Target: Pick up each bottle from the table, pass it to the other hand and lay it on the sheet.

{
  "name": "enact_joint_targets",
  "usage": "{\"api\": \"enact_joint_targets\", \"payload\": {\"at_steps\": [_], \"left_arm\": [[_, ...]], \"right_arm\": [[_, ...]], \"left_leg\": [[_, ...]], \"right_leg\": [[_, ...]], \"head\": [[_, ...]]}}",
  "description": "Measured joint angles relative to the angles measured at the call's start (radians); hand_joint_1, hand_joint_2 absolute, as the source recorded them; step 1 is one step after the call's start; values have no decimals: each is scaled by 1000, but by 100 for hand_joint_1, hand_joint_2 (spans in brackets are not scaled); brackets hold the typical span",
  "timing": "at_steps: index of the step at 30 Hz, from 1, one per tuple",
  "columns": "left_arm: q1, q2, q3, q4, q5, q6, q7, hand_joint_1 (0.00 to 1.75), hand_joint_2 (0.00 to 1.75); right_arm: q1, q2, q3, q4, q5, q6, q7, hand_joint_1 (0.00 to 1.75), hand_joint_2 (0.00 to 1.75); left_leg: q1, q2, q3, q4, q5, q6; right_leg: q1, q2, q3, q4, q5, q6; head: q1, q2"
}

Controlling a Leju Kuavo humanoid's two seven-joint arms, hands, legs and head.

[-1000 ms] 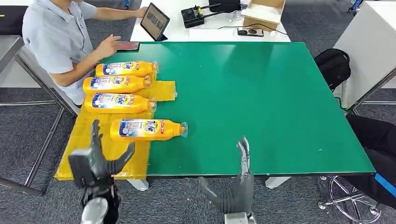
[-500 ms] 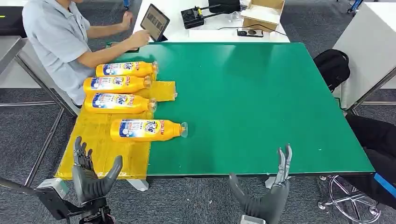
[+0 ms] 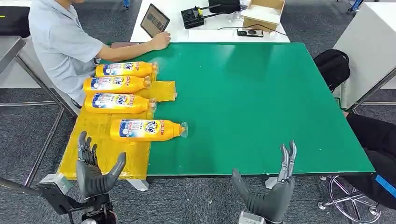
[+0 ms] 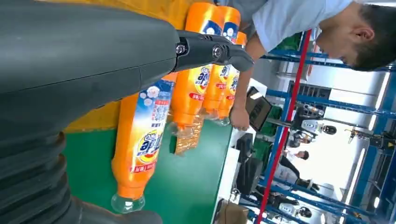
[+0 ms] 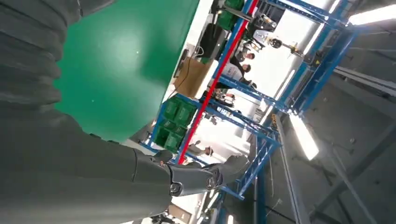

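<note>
Both the left robot hand (image 3: 95, 175) and right robot hand (image 3: 273, 196) have withdrawn above the desk (image 3: 261, 102), fingers spread and holding nothing, leaving four bottles (image 3: 122, 99) on the sheet (image 3: 100, 151), so the task looks finished.

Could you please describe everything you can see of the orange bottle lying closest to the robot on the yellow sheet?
The nearest bottle is glossy orange plastic with a clear cap and a blue, white and red label. It lies on its side, apart from the three other bottles beyond it. Its body rests on the yellow sheet, while its neck and cap reach past the sheet's edge over the green table. Neither hand touches it; the left hand is nearer, above the table edge.
</note>
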Motion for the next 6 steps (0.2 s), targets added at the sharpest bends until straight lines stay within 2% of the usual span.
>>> {"api": "enact_joint_targets", "payload": {"at_steps": [6], "left_arm": [[-8, 0, 0, 3, -11, 3, 9, 0, 175]], "right_arm": [[-9, -4, 26, 19, -46, 0, 0, 0, 175]], "left_leg": [[0, 0, 0, 0, 0, 0]], "right_leg": [[0, 0, 0, 0, 0, 0]], "head": [[0, 0]]}}
